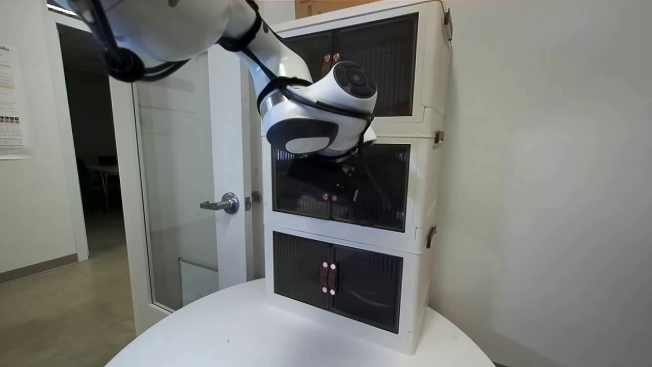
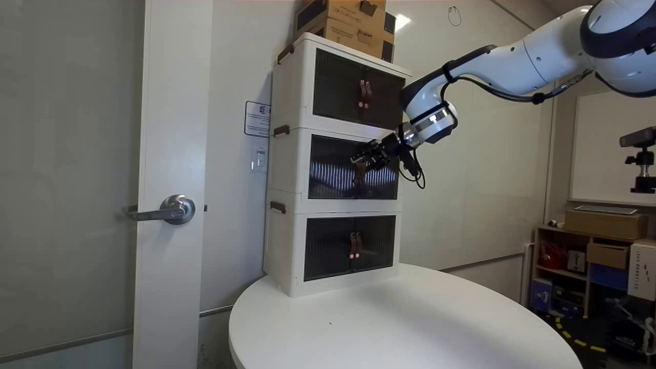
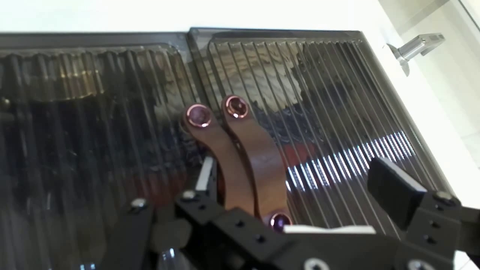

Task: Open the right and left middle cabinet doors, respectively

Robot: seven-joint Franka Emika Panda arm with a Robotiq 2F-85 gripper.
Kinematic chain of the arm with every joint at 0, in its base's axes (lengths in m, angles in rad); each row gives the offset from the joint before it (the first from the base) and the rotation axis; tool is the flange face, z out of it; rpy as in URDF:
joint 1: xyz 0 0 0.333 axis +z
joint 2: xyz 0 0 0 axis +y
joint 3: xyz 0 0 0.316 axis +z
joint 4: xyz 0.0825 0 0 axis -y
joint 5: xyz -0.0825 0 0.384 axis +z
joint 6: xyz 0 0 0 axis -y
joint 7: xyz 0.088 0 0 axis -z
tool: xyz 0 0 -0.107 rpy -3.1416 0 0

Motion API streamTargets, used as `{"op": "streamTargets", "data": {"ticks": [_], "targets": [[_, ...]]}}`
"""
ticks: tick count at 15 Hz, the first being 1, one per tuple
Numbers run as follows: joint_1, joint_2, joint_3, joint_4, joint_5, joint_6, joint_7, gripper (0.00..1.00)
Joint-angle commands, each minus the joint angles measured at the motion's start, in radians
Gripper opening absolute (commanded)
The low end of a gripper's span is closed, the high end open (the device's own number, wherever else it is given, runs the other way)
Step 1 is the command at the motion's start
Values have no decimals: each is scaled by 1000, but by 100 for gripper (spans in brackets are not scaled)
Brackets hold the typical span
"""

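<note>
cardboard boxes (image 2: 346, 34) sit stacked; the white table (image 2: 410, 328) is round-edged.

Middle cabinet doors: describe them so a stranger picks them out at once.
A three-tier white cabinet stands on the white table. The middle doors are its dark, ribbed central pair. Unlike the matching top pair and bottom pair, they have the open hand in front of them.

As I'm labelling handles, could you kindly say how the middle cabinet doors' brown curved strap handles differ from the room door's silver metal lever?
The brown curved strap handles run upright; the silver metal lever lies sideways. The straps carry shiny studs, the lever a round plate. Both are door handles.
</note>
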Motion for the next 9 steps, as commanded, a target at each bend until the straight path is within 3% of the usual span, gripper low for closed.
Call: {"op": "streamTargets", "data": {"ticks": [1,9], "targets": [[56,28,-49,62,53,-71,-87,100],[114,9,-121,42,42,-181,-162,100]]}}
